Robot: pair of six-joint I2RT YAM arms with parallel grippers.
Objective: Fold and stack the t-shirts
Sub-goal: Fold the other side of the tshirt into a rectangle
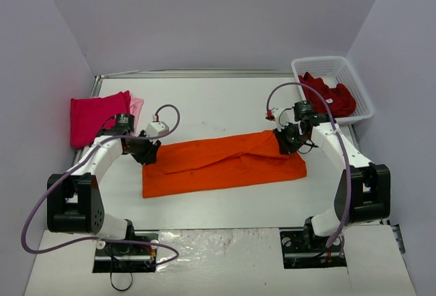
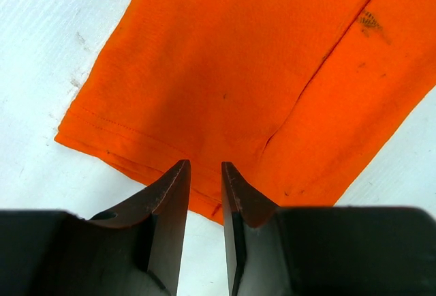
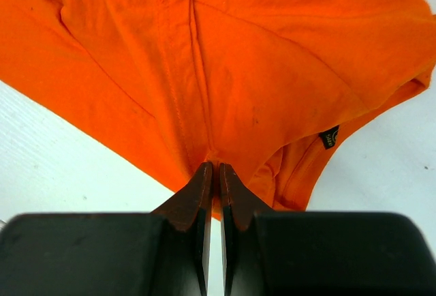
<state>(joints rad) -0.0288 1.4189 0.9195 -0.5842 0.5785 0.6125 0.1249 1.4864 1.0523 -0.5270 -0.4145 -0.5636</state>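
A bright orange t-shirt [image 1: 218, 163] lies in a long folded band across the middle of the table. My left gripper [image 1: 146, 154] hovers at its left end. In the left wrist view its jaws [image 2: 206, 165] stand a little apart over the hem of the orange cloth [image 2: 225, 57], with bare table showing between them. My right gripper [image 1: 285, 144] is at the shirt's upper right end. There it [image 3: 211, 166] is shut on a pinch of the orange cloth [image 3: 272, 57], and creases run out from the tips. A magenta t-shirt [image 1: 95, 117] lies folded at the far left on a pale pink one [image 1: 137, 107].
A white lattice basket [image 1: 320, 60] at the back right holds crumpled dark red t-shirts [image 1: 334, 97]. Purple-grey walls close in the table on three sides. Both arm bases sit at the near edge.
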